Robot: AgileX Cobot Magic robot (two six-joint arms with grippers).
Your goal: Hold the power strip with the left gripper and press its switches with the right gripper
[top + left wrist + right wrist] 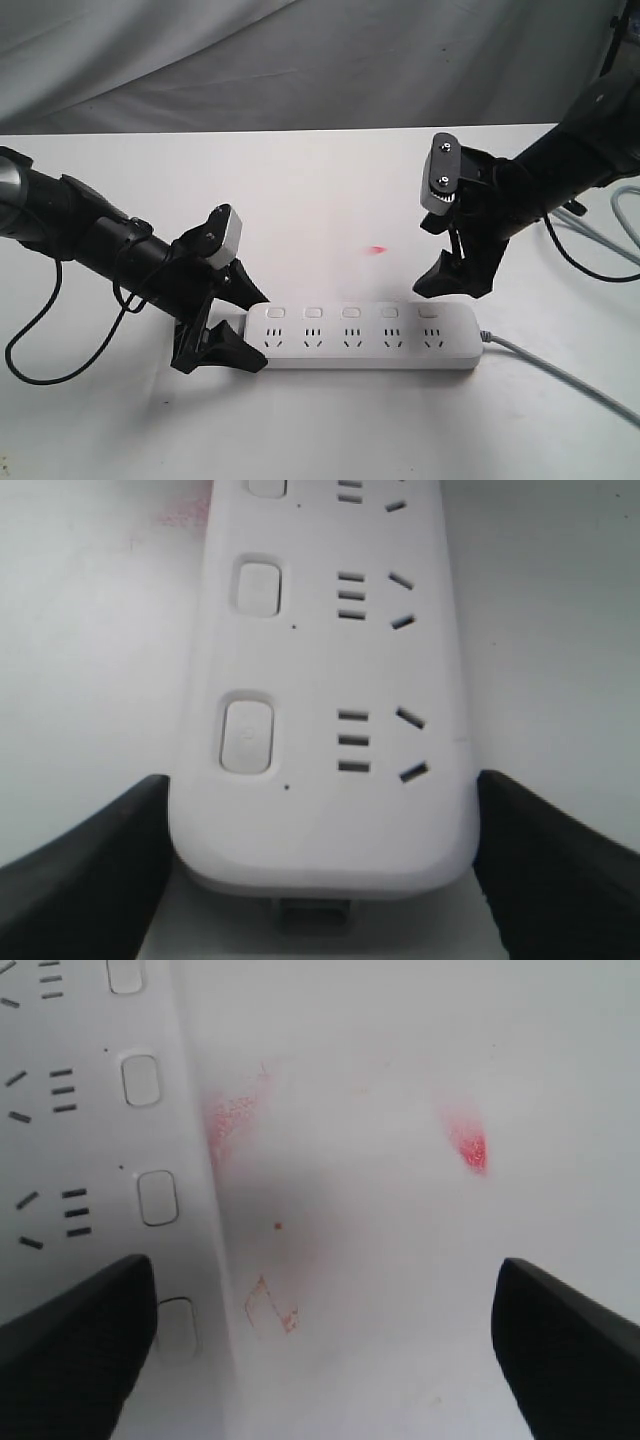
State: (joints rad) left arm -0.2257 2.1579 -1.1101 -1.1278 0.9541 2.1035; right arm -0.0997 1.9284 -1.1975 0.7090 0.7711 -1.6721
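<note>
Power strip (370,340) flat on table (300,200), cord at right end. Left gripper (250,330) reaches in low, fingers clamped across strip's left end. Right gripper (455,280) tilted down near right-end switches (350,313), fingers spread, empty.

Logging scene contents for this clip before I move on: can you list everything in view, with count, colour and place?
table: one, white, under everything
cloth: one, grey, backdrop behind the table
power strip: one, white, flat on the table, front centre
switches: five, white, in a row along the strip's far edge
sockets: five, dark slots, one beside each switch
cord: one, grey, leaving the strip's right end
red smudge: one clear, red, on the table behind the strip
loose cables: a few, pale grey and black, table's right edge
left gripper: one, black, clamped across the strip's cord-free end
right gripper: one, black, open, above the strip's cord end
</note>
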